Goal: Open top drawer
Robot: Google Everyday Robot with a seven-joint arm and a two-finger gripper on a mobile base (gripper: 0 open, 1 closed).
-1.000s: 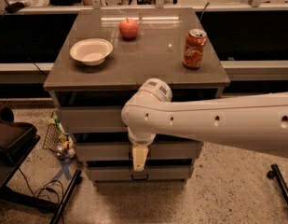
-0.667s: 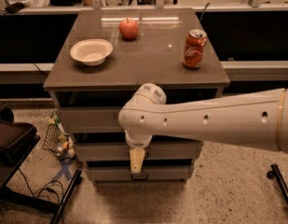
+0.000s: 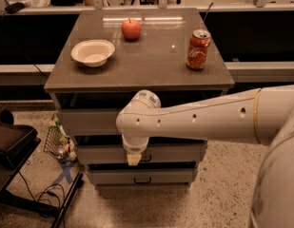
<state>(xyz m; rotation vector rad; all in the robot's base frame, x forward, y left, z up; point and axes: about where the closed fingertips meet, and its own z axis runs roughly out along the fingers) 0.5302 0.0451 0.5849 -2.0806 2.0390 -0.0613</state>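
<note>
While my arm crosses the top drawer, my gripper hangs just below its front (open or closed, I cannot tell).

My end effector hangs under the front edge of the brown tabletop; my white arm blocks the grey top drawer.

Lab: robot jaws before cabinet, cables on floor.
</note>
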